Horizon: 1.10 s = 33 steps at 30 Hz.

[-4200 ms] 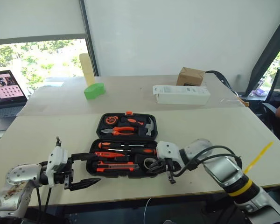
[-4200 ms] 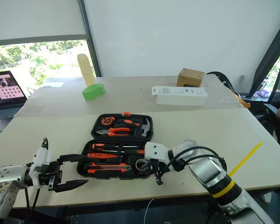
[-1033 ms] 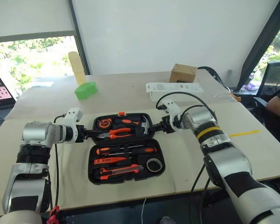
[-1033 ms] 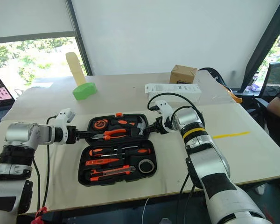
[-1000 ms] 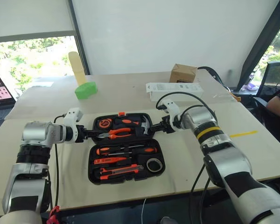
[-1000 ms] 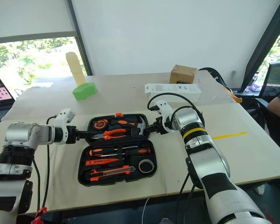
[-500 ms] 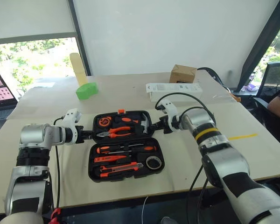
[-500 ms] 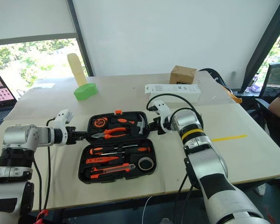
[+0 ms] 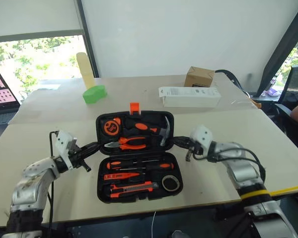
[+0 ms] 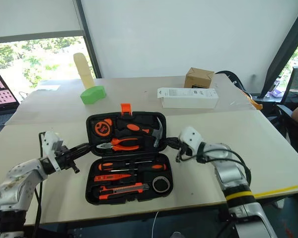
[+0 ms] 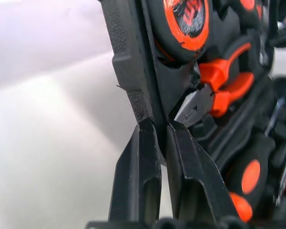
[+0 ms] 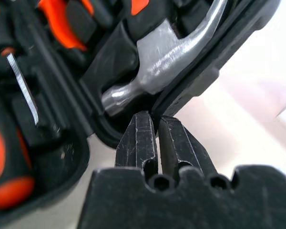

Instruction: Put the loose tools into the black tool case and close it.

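The black tool case (image 9: pixel 103 194) lies open on the table, its lid (image 9: pixel 100 124) raised off the table and tilted up, orange latch (image 9: pixel 134 107) on top. My left gripper (image 9: pixel 93 147) is shut on the lid's left rim (image 11: pixel 133 95). On the lid's right rim (image 12: pixel 205 81), beside the hammer (image 12: pixel 176 47), my right gripper (image 9: pixel 179 144) is shut too. In the lower half lie two screwdrivers (image 9: pixel 136 164), a slim tester screwdriver (image 9: pixel 120 176), the utility knife (image 9: pixel 131 187) and the tape roll (image 9: pixel 172 183). Pliers (image 9: pixel 129 144) and a tape measure (image 9: pixel 111 127) sit in the lid.
A white oblong box (image 9: pixel 189 96) and a cardboard box (image 9: pixel 199 77) stand at the back right. A green block (image 9: pixel 94 93) and a pale upright cylinder (image 9: pixel 84 69) are at the back left, a laptop (image 9: pixel 1 91) at the far left edge.
Both grippers have drawn back toward me and rolled, lifting the lid from flat to tilted up. The latch now stands on top.
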Each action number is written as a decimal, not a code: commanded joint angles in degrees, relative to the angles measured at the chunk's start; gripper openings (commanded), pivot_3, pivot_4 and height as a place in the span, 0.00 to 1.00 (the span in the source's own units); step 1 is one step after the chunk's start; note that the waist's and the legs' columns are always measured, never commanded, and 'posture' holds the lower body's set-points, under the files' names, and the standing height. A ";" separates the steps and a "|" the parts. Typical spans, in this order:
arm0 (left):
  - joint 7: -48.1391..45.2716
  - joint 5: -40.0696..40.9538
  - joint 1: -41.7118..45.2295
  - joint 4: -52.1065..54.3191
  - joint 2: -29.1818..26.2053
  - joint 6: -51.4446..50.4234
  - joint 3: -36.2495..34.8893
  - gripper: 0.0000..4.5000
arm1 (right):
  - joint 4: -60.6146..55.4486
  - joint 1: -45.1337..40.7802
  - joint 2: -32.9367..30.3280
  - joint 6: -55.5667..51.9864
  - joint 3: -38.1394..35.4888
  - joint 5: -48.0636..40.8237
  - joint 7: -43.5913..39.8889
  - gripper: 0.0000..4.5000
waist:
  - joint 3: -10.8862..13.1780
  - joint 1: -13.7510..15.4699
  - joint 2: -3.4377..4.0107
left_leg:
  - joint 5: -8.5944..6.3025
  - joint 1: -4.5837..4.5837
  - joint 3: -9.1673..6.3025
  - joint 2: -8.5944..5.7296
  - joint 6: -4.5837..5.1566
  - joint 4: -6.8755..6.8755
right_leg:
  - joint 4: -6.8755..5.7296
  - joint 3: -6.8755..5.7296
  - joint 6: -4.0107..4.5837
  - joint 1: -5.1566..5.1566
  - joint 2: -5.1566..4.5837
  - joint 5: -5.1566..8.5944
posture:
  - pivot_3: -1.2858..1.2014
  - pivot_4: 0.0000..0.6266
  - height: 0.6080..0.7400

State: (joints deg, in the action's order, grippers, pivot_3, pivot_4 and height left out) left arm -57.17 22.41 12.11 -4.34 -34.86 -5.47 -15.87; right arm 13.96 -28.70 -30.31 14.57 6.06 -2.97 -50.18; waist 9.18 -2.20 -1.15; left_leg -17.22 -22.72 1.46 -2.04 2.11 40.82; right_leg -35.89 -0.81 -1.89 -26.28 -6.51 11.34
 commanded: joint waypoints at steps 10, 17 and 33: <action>-8.34 -9.29 -14.64 -4.34 -5.53 44.39 4.03 0.18 | 10.45 6.15 -12.17 40.09 -0.71 16.92 14.16 0.30 | 0.00 0.99 -0.01 | -0.23 0.52 0.34 0.07 0.40 -0.03 | -0.04 0.25 -0.01 0.33 -0.05 -0.01 | 0.52 0.24 1.00; -5.49 -7.21 -19.04 -8.30 -8.72 44.95 1.50 0.73 | 14.87 9.12 -17.34 47.71 -0.81 20.88 19.06 0.83 | 0.02 1.17 -0.02 | -0.62 0.92 0.70 0.26 1.07 -0.07 | 0.11 0.25 -0.04 0.79 -0.02 -0.01 | 0.52 0.24 1.00; -10.45 4.10 -10.93 -5.72 -13.82 14.12 1.70 0.42 | -30.97 44.74 -32.87 6.23 0.93 -17.22 -0.23 0.29 | 0.04 2.04 -0.10 | -0.85 1.92 0.49 0.72 1.30 -0.09 | 0.68 0.03 -0.12 2.10 0.09 0.03 | 0.52 0.24 1.00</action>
State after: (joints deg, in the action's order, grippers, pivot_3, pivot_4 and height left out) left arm -67.69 25.20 -0.12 -11.73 -48.90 11.05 -14.46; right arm -12.00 16.10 -63.62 25.11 7.72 -19.20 -50.90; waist 9.22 -0.16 -1.25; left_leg -18.08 -20.79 1.96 -1.32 3.39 40.73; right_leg -35.20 -0.78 -2.00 -24.17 -6.40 11.35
